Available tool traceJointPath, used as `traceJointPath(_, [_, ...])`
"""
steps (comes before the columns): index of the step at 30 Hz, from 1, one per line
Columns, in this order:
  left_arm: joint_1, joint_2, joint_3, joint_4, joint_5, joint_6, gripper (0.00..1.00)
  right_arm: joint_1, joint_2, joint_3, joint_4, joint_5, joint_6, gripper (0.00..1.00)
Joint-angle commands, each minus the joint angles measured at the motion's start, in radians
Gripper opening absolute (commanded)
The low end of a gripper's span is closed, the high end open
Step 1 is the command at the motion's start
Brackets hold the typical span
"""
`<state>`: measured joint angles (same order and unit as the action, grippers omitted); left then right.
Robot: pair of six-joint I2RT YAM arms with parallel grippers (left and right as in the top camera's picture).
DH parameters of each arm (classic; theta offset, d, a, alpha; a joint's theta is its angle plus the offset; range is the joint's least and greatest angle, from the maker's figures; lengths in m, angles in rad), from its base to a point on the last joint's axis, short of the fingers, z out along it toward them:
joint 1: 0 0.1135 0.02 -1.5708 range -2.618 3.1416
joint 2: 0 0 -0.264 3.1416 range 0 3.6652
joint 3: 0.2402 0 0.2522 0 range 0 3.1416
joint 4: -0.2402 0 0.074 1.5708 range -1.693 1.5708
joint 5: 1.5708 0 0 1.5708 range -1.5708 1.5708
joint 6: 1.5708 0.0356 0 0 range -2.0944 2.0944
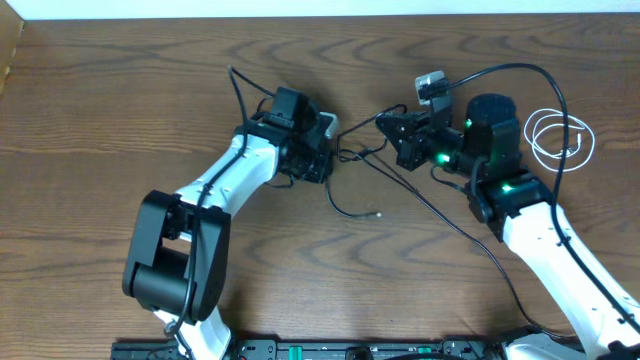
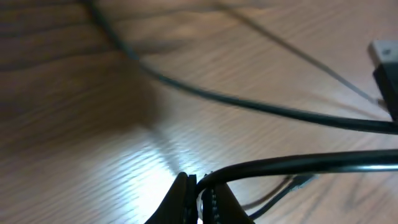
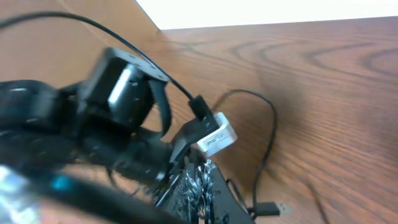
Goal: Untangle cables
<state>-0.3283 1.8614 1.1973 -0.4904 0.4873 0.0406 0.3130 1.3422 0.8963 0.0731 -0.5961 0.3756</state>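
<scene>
Left fingers (image 2: pixel 181 200) clenched on the black cable (image 2: pixel 298 162); it leaves the tips and runs right over the table (image 2: pixel 93 124). Its plug end (image 1: pixel 378 214) lies loose mid-table. Right fingers (image 3: pixel 198 186) clenched too, at the tangle; blur hides whether a strand sits between them. White cable (image 1: pixel 556 138) coiled far right, well apart from both.
</scene>
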Motion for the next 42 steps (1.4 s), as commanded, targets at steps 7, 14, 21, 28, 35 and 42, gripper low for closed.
traceJointPath(7, [0.162,0.002,-0.003,-0.038,-0.029,-0.074,0.07,-0.072,-0.197,0.005,0.031,-0.066,0.047,0.01])
traceJointPath(14, [0.295,0.002,-0.003,-0.082,-0.071,-0.18,0.08,-0.115,-0.301,0.005,0.05,-0.04,0.046,0.01])
traceJointPath(21, [0.404,0.002,-0.003,-0.111,-0.085,-0.262,0.07,-0.138,-0.344,0.005,0.124,-0.028,0.047,0.01])
traceJointPath(28, [0.414,0.002,-0.023,-0.108,-0.086,-0.263,0.07,-0.139,-0.336,0.005,0.188,-0.021,-0.023,0.01])
traceJointPath(35, [0.414,0.002,-0.035,-0.098,-0.089,-0.26,0.08,-0.202,-0.273,0.005,0.026,0.182,-0.06,0.01])
traceJointPath(42, [0.414,0.002,-0.036,-0.095,-0.089,-0.259,0.08,-0.4,-0.154,0.005,-0.003,0.159,0.029,0.01])
